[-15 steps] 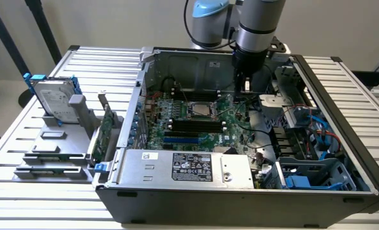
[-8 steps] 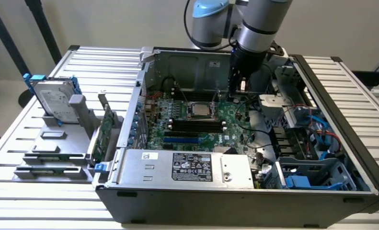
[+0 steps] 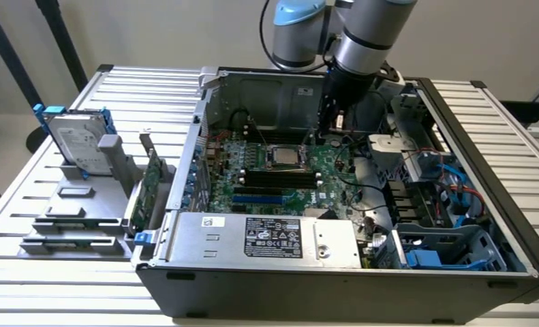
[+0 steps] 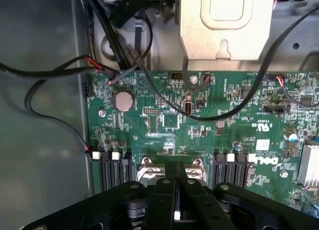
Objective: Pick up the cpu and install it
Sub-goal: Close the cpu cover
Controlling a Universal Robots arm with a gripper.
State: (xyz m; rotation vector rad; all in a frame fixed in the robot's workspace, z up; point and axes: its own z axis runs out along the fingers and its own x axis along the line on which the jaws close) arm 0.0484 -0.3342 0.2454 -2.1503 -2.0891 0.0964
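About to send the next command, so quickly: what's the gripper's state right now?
Gripper: closed, nothing visibly held; the cpu lies on the motherboard.

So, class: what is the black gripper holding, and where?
Nothing; the gripper hangs above the green motherboard, where the small silver square cpu lies.

Cpu (image 3: 283,158) on motherboard (image 3: 296,196) inside case (image 3: 342,279); hard drive (image 3: 75,143) outside, exterior view's left of case.

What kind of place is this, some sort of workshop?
Likely a robotics lab bench for computer assembly: a robot arm reaches into an open computer case on a slatted metal table, with a hard drive standing in a grey rack beside it.
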